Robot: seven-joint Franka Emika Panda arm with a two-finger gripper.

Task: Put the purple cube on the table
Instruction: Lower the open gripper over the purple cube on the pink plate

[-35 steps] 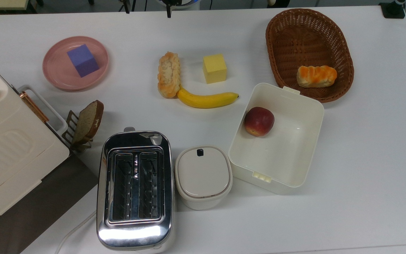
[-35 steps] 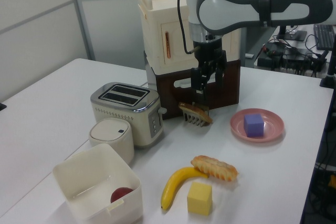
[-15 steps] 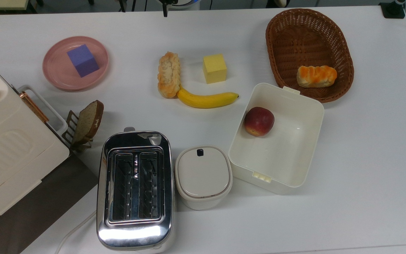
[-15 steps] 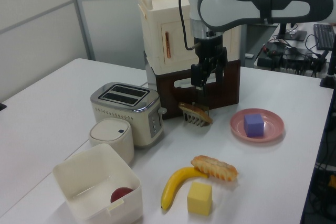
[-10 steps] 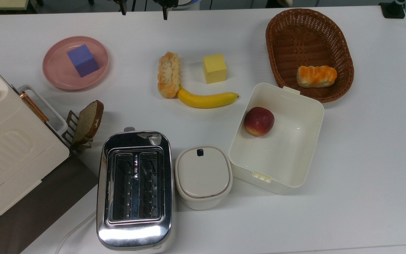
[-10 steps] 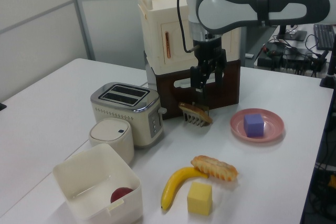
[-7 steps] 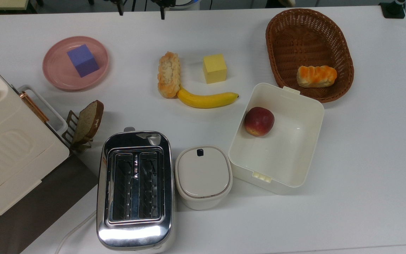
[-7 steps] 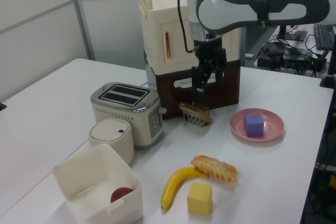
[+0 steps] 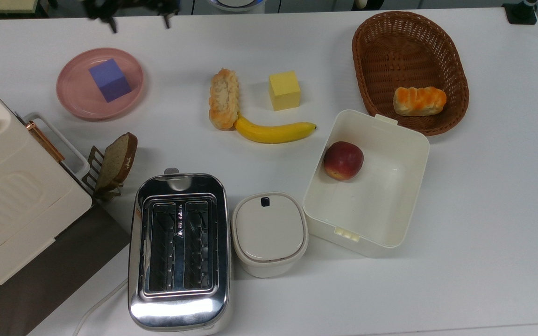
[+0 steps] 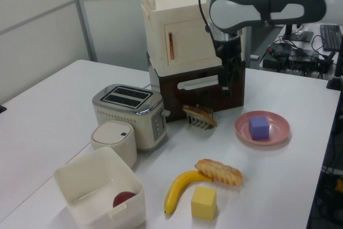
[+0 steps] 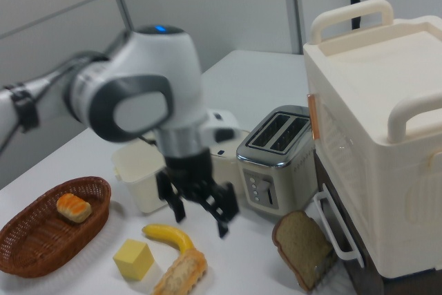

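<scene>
In the top view, going left to right: a big cream box [image 9: 12, 196] is seen at the left edge, w/ a slice of bread [image 9: 116, 158] in a small rack just beside it. The purple cube [image 9: 109, 80] is found on the round pink plate [image 9: 70, 93], far left on the table [image 9: 484, 210]. It is not on the bare table yet. The gripper [image 9: 136, 18] is seen at the far edge, just past the plate & a bit to the right of the cube, not touching it. Its two fingers are spread wide & nothing is held.

Near the front, a shiny toaster [image 9: 179, 252] is set, w/ a small white pot w/ lid [image 9: 269, 233] touching its right side. In the middle a long bread roll [image 9: 223, 98] & a banana [image 9: 273, 131] are laid, touching at one end, w/ the yellow cube [image 9: 284, 90] close by. Next, an open white box [image 9: 404, 196] is seen w/ a red apple [image 9: 343, 160] inside. Far right, a brown basket [image 9: 381, 42] is seen w/ a bun [image 9: 419, 100] in it.

In the left view the gripper [image 10: 230, 81] is hung above the table, left of the plate.
</scene>
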